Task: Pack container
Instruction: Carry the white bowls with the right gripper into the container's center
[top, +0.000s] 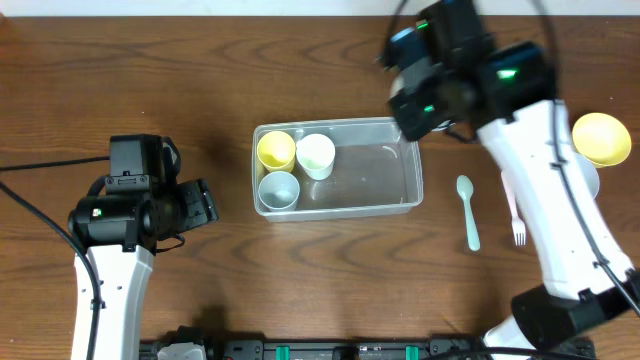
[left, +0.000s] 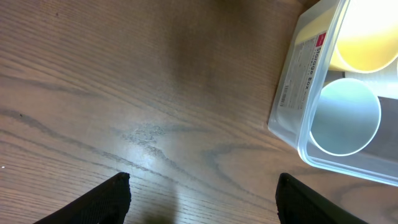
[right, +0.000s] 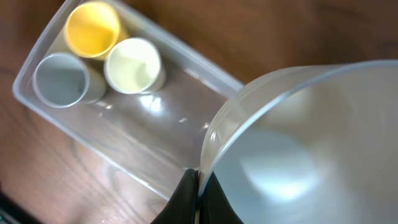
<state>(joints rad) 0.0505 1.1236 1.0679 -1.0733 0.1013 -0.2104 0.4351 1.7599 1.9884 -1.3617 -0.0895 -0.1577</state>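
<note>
pincer on the right (right: 198, 193) clamps a pale bowl (right: 298, 155) by its rim over the container (right: 38, 59); left pincer (left: 202, 199) hangs spread above the bench (left: 124, 93).

The brown wood-grained worktop (top: 200, 80) carries a clear container (top: 380, 180), a yellow cup (top: 276, 150), a cream-white cup (top: 316, 155), a pale-blue cup (top: 279, 189) and a yellow bowl (top: 601, 137), while the held bowl (right: 298, 143) looks frosted, perhaps bluish.

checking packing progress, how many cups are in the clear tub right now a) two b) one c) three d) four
c, since a yellow cup, a white cup and a pale-blue cup stand together at one end of the container.
</note>
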